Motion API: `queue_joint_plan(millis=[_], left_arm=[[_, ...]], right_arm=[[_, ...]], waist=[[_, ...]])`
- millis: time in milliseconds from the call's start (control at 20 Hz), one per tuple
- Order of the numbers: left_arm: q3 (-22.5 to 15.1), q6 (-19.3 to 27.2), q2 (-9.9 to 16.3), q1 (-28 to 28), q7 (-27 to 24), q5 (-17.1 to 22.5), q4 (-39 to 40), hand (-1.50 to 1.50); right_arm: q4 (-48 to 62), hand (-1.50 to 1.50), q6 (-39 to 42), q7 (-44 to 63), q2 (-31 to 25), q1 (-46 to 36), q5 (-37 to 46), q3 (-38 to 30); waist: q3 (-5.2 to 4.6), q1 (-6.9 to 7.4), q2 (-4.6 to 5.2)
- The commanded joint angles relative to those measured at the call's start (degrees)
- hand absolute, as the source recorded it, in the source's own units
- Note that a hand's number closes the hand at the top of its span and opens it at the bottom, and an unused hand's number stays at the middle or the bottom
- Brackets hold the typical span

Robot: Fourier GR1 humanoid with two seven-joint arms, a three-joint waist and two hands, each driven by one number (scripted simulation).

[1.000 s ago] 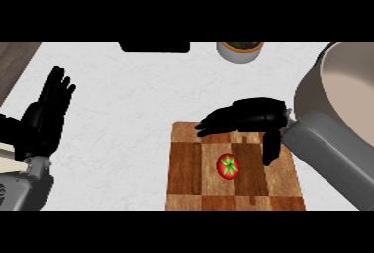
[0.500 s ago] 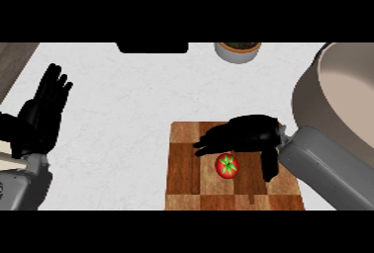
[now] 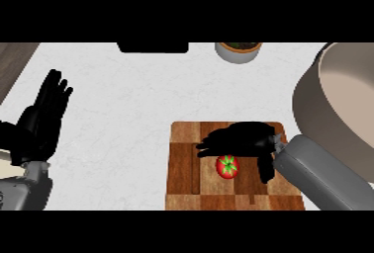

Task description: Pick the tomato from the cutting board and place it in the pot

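Hovering right hand [image 3: 241,141] curled just above tomato [image 3: 227,166].

Checkered wooden cutting board [image 3: 186,163], glossy smooth tomato [image 3: 228,167], matt beige pot [image 3: 343,99], speckled white counter [image 3: 139,99]

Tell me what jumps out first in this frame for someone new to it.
The red tomato on the wooden cutting board at lower centre, with the black right hand spread just above it, thumb reaching down its right side. Next, the big grey pot filling the right edge. The left hand rests open at the far left, fingers up.
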Motion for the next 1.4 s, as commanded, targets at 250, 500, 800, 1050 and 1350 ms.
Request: queue_joint_plan(millis=[250, 500, 800, 1050, 1350], left_arm=[[0.2, -0.1, -3.7, -0.4, -0.2, -3.8, 0.3, 0.00], [3.2, -1.7, -2.6, -1.6, 3.5, -3.2, -0.7, 0.00], [5.2, -4.5, -2.8, -0.9, 0.7, -1.7, 0.8, 0.00], [5.3, -5.3, -2.6, -1.6, 2.1, -2.7, 0.0, 0.00], [6.0, -5.4, -4.6, -3.4, 0.0, -4.0, 3.6, 0.00]], right_arm=[[1.1, -1.50, -0.4, -2.7, 5.0, 3.9, 8.4, -2.1], [5.3, -1.50, 1.1, -4.3, 6.0, 2.2, 11.7, -5.7], [13.5, 1.50, -7.6, -11.5, 8.6, 1.7, 17.4, -2.9], [15.1, 1.50, -9.9, -12.7, 13.5, 1.6, 19.9, -2.8], [18.4, 1.50, -10.2, -15.6, 15.2, -0.4, 23.1, -5.7]], waist=[[0.01, -0.16, 0.02], [0.00, -0.13, 0.00], [0.01, 0.18, 0.10], [0.01, 0.11, 0.07], [0.01, -0.01, 0.07]])
